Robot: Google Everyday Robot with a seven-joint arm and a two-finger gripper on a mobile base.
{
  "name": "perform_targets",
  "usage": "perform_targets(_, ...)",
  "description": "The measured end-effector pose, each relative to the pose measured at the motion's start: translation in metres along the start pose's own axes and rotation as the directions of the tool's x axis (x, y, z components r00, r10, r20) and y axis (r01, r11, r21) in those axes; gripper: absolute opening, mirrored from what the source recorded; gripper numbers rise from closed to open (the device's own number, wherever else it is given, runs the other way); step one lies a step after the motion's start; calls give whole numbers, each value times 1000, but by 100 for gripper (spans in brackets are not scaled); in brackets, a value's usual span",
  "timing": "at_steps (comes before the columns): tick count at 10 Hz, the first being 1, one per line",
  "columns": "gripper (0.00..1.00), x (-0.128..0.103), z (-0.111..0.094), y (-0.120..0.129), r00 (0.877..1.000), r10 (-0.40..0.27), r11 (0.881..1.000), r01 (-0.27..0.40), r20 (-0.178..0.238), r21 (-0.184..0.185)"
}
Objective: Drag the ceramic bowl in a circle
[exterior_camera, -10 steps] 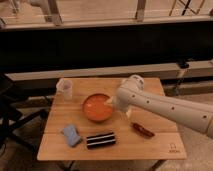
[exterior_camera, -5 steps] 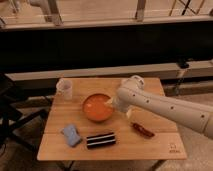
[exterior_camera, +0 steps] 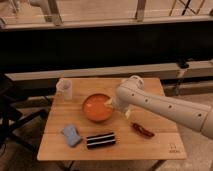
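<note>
The ceramic bowl [exterior_camera: 95, 108] is round, shallow and glossy orange-red. It sits near the middle of the wooden table [exterior_camera: 155, 145]. My gripper [exterior_camera: 112, 104] is at the bowl's right rim, reaching in from the right at the end of the white arm [exterior_camera: 165, 107]. The arm's wrist hides part of the bowl's right edge.
A clear plastic cup [exterior_camera: 65, 89] stands at the table's back left. A blue sponge [exterior_camera: 71, 135] and a dark striped packet [exterior_camera: 100, 140] lie in front of the bowl. A red snack packet [exterior_camera: 142, 130] lies to its front right. A dark chair [exterior_camera: 12, 117] stands left of the table.
Hardly anything differs. The arm's wrist has sunk slightly at the bowl's right rim, and the bowl stays at about the same spot.
</note>
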Motion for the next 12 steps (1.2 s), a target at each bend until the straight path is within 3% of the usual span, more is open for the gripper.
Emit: perform_targets(12,80,2,19,0,998,-59,998,60,31,-26)
